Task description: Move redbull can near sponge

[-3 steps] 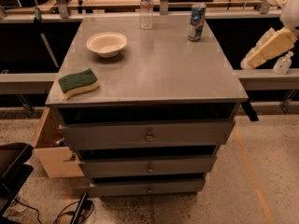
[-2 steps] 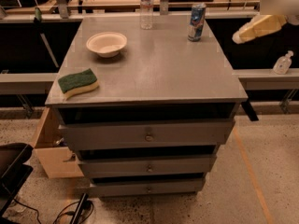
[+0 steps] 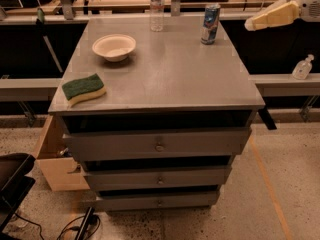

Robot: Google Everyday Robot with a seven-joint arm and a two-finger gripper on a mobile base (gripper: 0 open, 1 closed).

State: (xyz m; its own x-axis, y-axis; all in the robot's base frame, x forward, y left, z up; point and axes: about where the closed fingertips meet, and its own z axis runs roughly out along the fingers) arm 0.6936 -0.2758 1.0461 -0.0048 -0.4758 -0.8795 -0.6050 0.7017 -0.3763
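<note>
**Camera view: the move not yet begun**

The sponge (image 3: pixel 83 88) lay at the front-left corner. The redbull can (image 3: pixel 210 24) stood back right, well apart from it. My gripper (image 3: pixel 256 22) hovered beyond the right edge, holding nothing; spread or closed, I couldn't tell.

Upright redbull can (image 3: pixel 210 23) back-right, sponge (image 3: pixel 83 88) flat front-left, hand (image 3: pixel 251 24) beyond right edge.

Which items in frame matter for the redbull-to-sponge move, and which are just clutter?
Job: redbull can, back right of the cabinet top; sponge, front left corner; gripper, upper right, beyond the cabinet's edge, apart from the can.

Lying about: white bowl; clear plastic bottle; pump bottle on the right ledge.
</note>
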